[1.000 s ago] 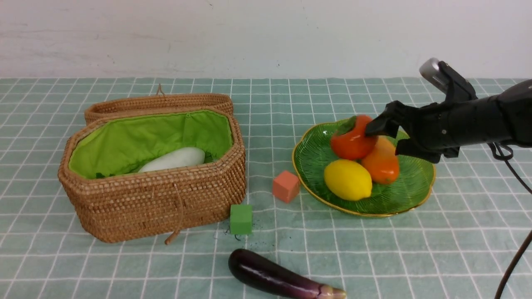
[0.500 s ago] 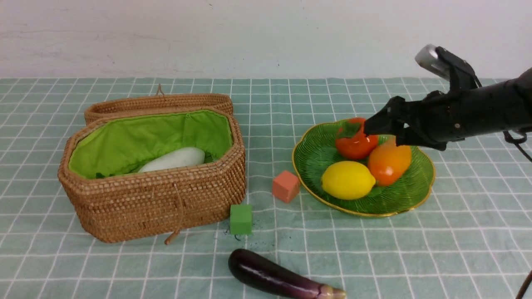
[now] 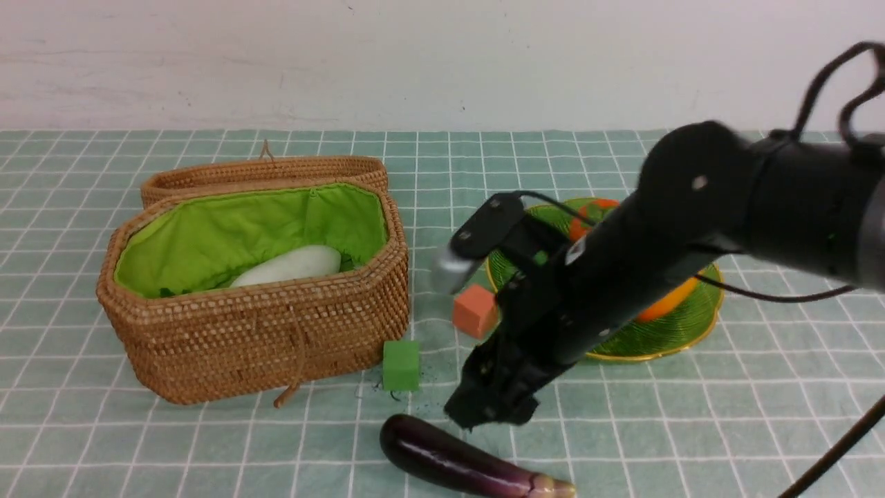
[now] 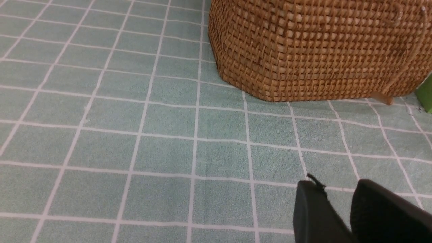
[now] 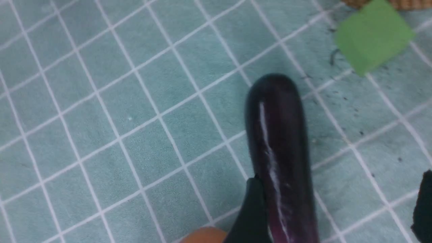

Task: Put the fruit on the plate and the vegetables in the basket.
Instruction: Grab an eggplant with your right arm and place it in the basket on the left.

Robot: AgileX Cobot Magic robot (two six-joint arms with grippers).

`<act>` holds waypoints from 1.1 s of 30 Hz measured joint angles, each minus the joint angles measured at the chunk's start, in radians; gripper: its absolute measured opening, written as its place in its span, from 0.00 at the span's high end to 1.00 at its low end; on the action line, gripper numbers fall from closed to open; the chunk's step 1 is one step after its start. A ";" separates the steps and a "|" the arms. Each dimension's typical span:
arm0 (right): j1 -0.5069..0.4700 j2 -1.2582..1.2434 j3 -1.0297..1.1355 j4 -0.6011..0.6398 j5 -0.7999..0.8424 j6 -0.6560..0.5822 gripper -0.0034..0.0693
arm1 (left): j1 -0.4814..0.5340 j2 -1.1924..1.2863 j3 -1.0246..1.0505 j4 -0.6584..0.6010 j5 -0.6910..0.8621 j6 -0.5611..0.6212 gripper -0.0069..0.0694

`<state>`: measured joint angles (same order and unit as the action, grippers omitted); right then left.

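Observation:
The dark purple eggplant [image 3: 449,460] lies on the cloth near the front edge. My right gripper [image 3: 494,415] hangs open just above its far side. In the right wrist view the eggplant [image 5: 276,135] lies beside one finger of the open gripper [image 5: 337,182], not gripped. The wicker basket [image 3: 263,339] holds the white vegetable [image 3: 290,265]. My arm hides most of the green plate [image 3: 674,325]; only parts of the mango [image 3: 664,299] and persimmon [image 3: 593,206] show, and the lemon is hidden. My left gripper [image 4: 332,185] is part open and empty over bare cloth near the basket [image 4: 320,50].
A green cube [image 3: 401,364] stands by the basket's front corner, close to the eggplant's rounded end; it also shows in the right wrist view [image 5: 373,33]. A salmon-pink cube [image 3: 475,310] sits between basket and plate. The basket lid lies open behind it.
My right arm left the plate, where it let go of the persimmon, and swung down and left to the eggplant. The mango and lemon shifted slightly on the plate.

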<state>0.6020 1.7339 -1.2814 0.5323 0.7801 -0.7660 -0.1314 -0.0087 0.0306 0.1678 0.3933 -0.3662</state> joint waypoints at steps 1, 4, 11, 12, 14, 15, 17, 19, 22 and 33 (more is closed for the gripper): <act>0.047 0.021 0.000 -0.055 -0.039 0.026 0.16 | 0.000 0.000 0.000 0.000 0.000 0.000 0.68; 0.120 0.071 0.000 -0.184 -0.126 0.117 0.17 | 0.000 0.000 0.000 0.000 0.000 0.000 0.68; 0.155 0.190 0.000 -0.283 -0.197 0.218 0.18 | 0.000 0.000 0.000 0.000 0.000 0.000 0.68; 0.155 0.225 0.000 -0.284 -0.198 0.227 0.20 | 0.000 0.000 0.000 0.000 0.000 0.000 0.68; 0.155 0.238 0.000 -0.285 -0.194 0.227 0.25 | 0.000 0.000 0.000 0.000 0.000 0.000 0.68; 0.155 0.242 -0.003 -0.290 -0.194 0.227 0.29 | 0.000 0.000 0.000 0.000 0.000 0.000 0.68; 0.155 0.245 -0.015 -0.287 -0.178 0.227 0.45 | 0.000 0.000 0.000 0.000 0.000 0.000 0.68; 0.155 0.245 -0.032 -0.291 -0.154 0.227 0.43 | 0.000 0.000 0.000 0.000 0.000 0.000 0.68; 0.155 0.230 -0.077 -0.329 -0.123 0.227 0.43 | 0.000 0.000 0.000 0.000 0.000 0.000 0.68; 0.156 0.119 -0.519 -0.282 -0.094 0.173 0.43 | 0.000 0.000 0.000 0.000 0.000 0.000 0.68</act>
<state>0.7575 1.8529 -1.8005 0.2500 0.6861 -0.5932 -0.1314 -0.0087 0.0306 0.1678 0.3933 -0.3662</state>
